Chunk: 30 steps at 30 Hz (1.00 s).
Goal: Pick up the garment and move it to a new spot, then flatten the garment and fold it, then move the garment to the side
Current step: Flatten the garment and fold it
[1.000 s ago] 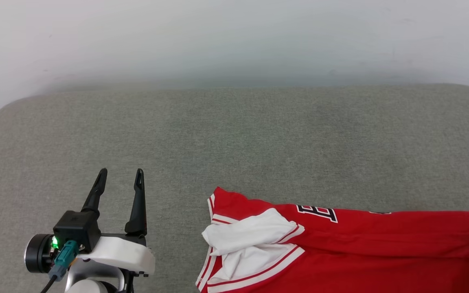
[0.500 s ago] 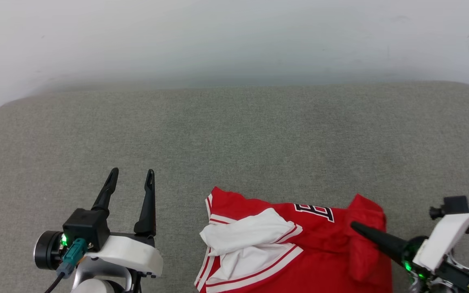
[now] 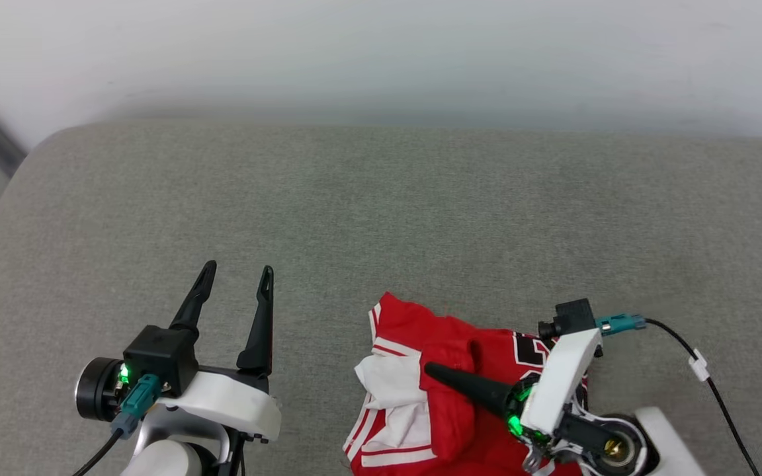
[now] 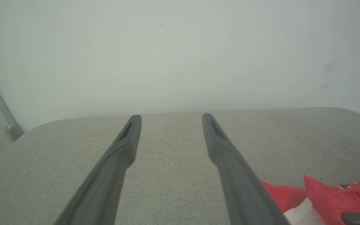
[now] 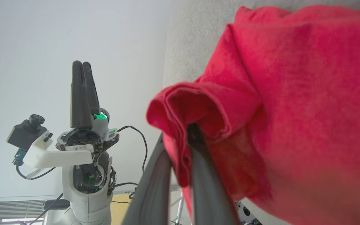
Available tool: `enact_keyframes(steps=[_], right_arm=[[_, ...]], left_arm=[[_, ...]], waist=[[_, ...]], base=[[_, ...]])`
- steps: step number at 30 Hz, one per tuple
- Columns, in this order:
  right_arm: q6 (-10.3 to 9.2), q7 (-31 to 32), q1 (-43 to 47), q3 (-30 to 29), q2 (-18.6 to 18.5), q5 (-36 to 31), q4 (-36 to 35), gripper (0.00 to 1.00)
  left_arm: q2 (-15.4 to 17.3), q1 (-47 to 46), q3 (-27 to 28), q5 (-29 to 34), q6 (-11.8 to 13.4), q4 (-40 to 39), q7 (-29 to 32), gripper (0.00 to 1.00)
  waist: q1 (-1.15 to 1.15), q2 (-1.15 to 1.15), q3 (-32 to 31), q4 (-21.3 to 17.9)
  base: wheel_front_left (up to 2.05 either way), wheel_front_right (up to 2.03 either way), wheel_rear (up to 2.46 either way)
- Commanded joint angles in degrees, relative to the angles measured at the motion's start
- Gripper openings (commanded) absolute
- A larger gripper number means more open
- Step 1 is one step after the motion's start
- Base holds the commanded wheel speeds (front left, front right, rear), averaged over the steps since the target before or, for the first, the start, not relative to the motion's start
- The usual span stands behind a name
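Observation:
The garment (image 3: 421,330), a red jersey with white sleeves and stripe trim, lies bunched at the near edge of the grey cushion, part of its black-and-white lettering showing. My right gripper (image 3: 430,368) points left over it, shut on a fold of red cloth (image 5: 198,103) that drapes over its fingertips in the right wrist view. My left gripper (image 3: 235,277) stands open to the left of the garment, apart from it, nothing between its fingers (image 4: 130,137). The garment's corner (image 4: 323,193) shows at the lower right of the left wrist view.
The grey cushioned surface (image 3: 381,211) stretches wide behind and to both sides of the garment. A pale wall (image 3: 381,53) runs along its far edge. A black cable (image 3: 718,396) trails from the right wrist. The left arm (image 5: 80,150) shows in the right wrist view.
My right gripper has carried the red cloth leftward across the garment, folding its right part over onto the rest. The head camera has shifted; the left gripper stays open.

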Motion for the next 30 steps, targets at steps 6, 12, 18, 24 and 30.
enact_keyframes(steps=[6, 12, 18, 24, 30], right_arm=[[-0.01, -5.08, -2.93, 4.75, 0.04, -3.93, 4.66, 1.0], [-0.01, -7.84, -4.84, 9.67, -2.34, -7.91, -0.14, 1.0], [-0.01, -25.06, -3.65, 8.61, -10.8, -28.71, -5.02, 1.0], [-0.01, -31.93, 2.0, -5.48, -10.77, -48.86, -6.2, 1.0], [-0.01, -35.99, 9.57, -18.9, -6.43, -62.11, -15.38, 1.0]], left_arm=[[-0.43, -0.86, -0.22, 0.01, -0.52, 1.16, -0.75, 1.0], [-0.64, -0.54, -0.17, -0.39, -0.34, 1.99, -1.23, 1.0], [-0.81, 0.39, 0.33, -0.87, 0.32, 2.64, -1.86, 1.0], [-0.45, 1.5, 1.14, -1.06, 1.05, 3.25, -2.5, 1.0], [-0.12, 2.67, 1.72, -0.73, 1.58, 4.3, -3.23, 1.0]], waist=[[0.0, 0.0, 0.67, 1.48], [0.0, 0.0, 0.53, 1.17], [0.0, 0.0, -0.65, -0.56], [0.0, 0.0, -1.68, -2.39], [0.0, 0.0, -2.37, -3.94]], base=[[0.0, 0.0, 0.0], [0.0, 0.0, 0.0], [0.0, 0.0, 0.0], [0.0, 0.0, 0.0], [0.0, 0.0, 0.0]])
